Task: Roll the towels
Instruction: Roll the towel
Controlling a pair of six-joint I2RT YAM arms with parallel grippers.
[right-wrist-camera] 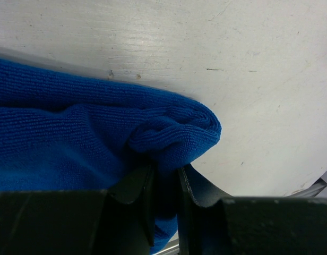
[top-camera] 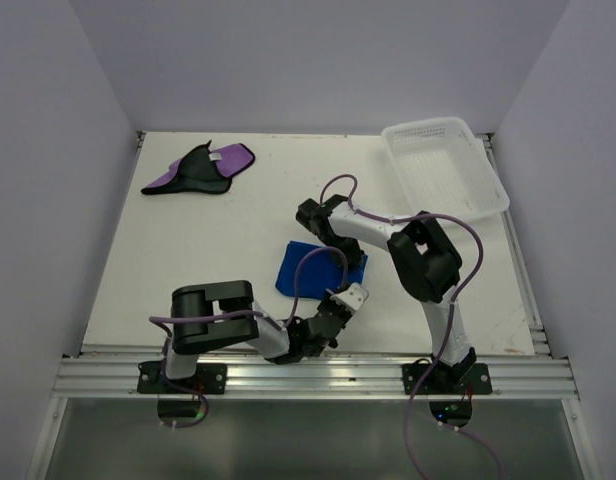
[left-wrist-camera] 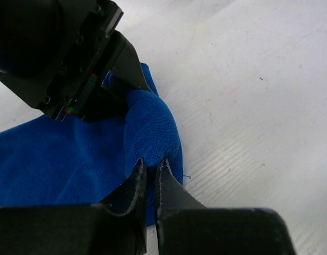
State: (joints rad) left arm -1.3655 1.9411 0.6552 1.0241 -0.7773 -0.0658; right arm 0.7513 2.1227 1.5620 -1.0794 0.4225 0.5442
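1. I see the blue towel [top-camera: 306,270] lying mid-table, a little toward the near side. Bare white table [top-camera: 188,250] lies open to its left and beyond it. Walls close in on the left, far and right sides, and the metal rail [top-camera: 308,372] runs along the near edge, close behind the left arm.
2. The purple towel [top-camera: 200,170] sits near the far left corner, well apart, with its black side folded over and a white tag showing. The white mesh basket [top-camera: 443,165] sits at the far right corner. Both arms crowd the blue towel's right end, and the right arm's elbow stands just to its right.
3. My left gripper [left-wrist-camera: 151,163] has its jaws almost together, pinching a raised fold of the blue towel at its rounded end. The right wrist's black body hangs just beyond that fold.
4. My right gripper [right-wrist-camera: 166,172] is likewise pressed nearly closed on a bunched, curled-over corner of the same towel, with cloth squeezed between the fingers.
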